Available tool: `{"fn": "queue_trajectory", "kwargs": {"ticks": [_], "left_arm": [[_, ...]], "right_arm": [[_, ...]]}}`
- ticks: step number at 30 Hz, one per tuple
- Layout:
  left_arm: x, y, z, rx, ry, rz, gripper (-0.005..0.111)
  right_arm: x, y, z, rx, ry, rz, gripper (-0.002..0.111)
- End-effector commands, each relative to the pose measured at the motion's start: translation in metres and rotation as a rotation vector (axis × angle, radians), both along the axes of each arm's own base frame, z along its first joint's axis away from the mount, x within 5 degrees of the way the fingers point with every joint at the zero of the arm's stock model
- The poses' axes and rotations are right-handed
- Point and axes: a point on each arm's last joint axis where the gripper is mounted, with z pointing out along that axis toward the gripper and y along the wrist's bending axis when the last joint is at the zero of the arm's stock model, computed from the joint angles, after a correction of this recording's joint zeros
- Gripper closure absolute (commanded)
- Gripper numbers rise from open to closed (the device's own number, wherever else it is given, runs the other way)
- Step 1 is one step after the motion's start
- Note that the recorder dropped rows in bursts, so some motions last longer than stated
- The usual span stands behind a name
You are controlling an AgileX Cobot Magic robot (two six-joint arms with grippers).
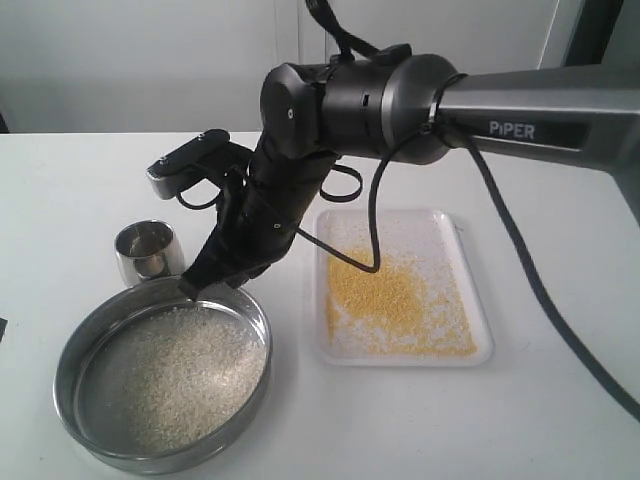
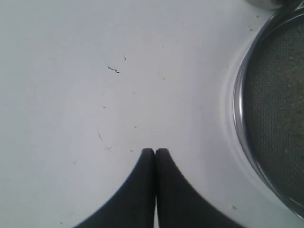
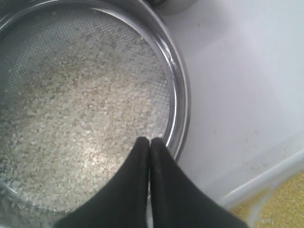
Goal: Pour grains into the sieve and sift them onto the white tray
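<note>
The sieve (image 1: 160,462) stands on the table at the front left, and pale rice-like grains (image 1: 175,375) cover its mesh. To its right lies the white tray (image 1: 445,228), strewn with yellow grains (image 1: 395,300). My right gripper (image 1: 190,288) reaches across to the sieve's far rim. In the right wrist view its tips (image 3: 149,140) are pressed together with nothing between them, just inside the rim (image 3: 178,95), above the pale grains (image 3: 80,109). My left gripper (image 2: 155,151) is shut and empty over bare table, with the sieve's rim (image 2: 240,104) off to one side.
A small steel cup (image 1: 148,250) stands upright just behind the sieve, close to the right gripper. The right arm's black cable (image 1: 372,240) hangs over the tray's far left part. The tray's edge (image 3: 266,173) lies a short gap from the sieve.
</note>
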Motion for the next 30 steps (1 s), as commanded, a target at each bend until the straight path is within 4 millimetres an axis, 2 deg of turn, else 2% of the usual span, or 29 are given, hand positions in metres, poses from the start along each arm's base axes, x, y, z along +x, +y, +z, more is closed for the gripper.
{"fn": "queue_trajectory", "kwargs": {"ticks": [1, 12, 22, 30], "left_arm": [[-0.003, 0.001, -0.001, 0.0, 0.01, 0.004, 0.107], [-0.003, 0.001, -0.001, 0.0, 0.01, 0.004, 0.107], [-0.003, 0.001, -0.001, 0.0, 0.01, 0.004, 0.107], [-0.003, 0.001, -0.001, 0.0, 0.01, 0.004, 0.107]], "right_arm": [[0.006, -0.017, 0.013, -0.023, 0.013, -0.065, 0.108], [0.022, -0.064, 0.029, -0.087, 0.039, -0.195, 0.108], [0.023, -0.134, 0.027, -0.094, 0.042, -0.367, 0.108], [0.02, -0.172, 0.034, -0.09, 0.029, -0.456, 0.108]]}}
